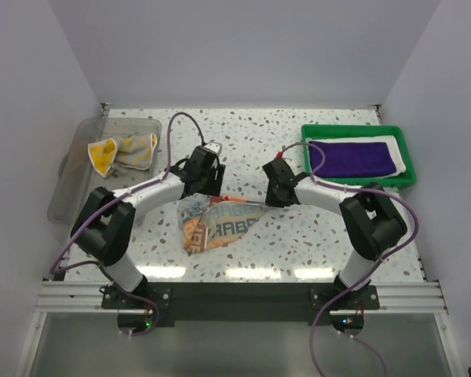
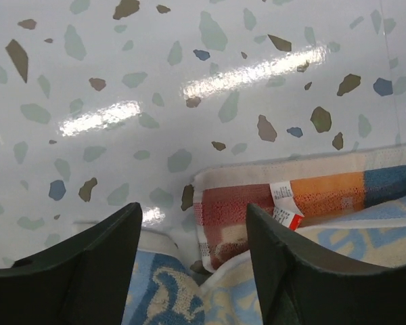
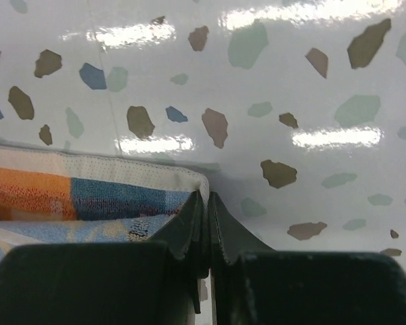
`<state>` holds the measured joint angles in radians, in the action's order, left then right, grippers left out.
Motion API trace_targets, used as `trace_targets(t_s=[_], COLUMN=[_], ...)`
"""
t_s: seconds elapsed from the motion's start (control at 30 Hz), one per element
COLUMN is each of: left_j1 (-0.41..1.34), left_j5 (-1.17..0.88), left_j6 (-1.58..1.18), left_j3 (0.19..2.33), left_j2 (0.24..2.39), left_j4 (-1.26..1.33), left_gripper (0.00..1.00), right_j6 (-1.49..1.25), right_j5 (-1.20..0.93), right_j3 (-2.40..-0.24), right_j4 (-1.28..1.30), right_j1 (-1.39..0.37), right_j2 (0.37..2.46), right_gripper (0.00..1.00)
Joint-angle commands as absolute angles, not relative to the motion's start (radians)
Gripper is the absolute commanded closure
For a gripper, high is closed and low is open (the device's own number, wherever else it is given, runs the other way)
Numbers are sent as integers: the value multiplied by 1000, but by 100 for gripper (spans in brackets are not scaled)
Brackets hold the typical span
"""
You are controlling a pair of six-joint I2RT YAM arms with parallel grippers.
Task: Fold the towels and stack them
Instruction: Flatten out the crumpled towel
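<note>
The pale towel with block letters [image 1: 220, 224] lies crumpled mid-table. My left gripper [image 1: 206, 191] stands open over its far left corner; in the left wrist view the dark fingers [image 2: 101, 264] straddle the red-and-orange hem [image 2: 325, 193], left gripper [image 2: 193, 206] touching nothing firmly. My right gripper [image 1: 272, 199] is at the far right corner, and the right wrist view shows the right gripper [image 3: 207, 196] shut with the towel's hem [image 3: 88, 189] pinched at its tips. A purple towel [image 1: 352, 159] lies folded on a white towel [image 1: 402, 151] in the green tray [image 1: 357, 129].
A clear plastic bin [image 1: 69, 169] at the far left holds a yellow and grey cloth [image 1: 122, 151]. The green tray sits at the far right. White walls close in the speckled table [image 1: 243, 129] on three sides.
</note>
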<state>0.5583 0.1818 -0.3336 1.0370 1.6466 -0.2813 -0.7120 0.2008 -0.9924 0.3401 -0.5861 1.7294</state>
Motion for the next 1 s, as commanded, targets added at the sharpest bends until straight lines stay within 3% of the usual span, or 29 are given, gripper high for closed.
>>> trace_targets(t_s=[0.0,0.3,0.53,0.97], left_j1=[554,554,545,517], left_j5=[117,132,153,74], left_j6=[-181,-138,-186,-235], left_j3=[1115,1181,1135,1138], left_j2=[1713,1818,1778,1847], left_j4=[-275,-363,-368,-402], left_gripper=[37,43,51,46], right_j6=[-621,-529,-509,-489], right_j5=[152,106,100,91], right_j3=[-960,-934,-940,-951], right_j4=[209,150,155,160], right_j1=[-583,-577,-575,-575], right_j2=[1724,1723,1723,1717], right_gripper=[100,100,100,100])
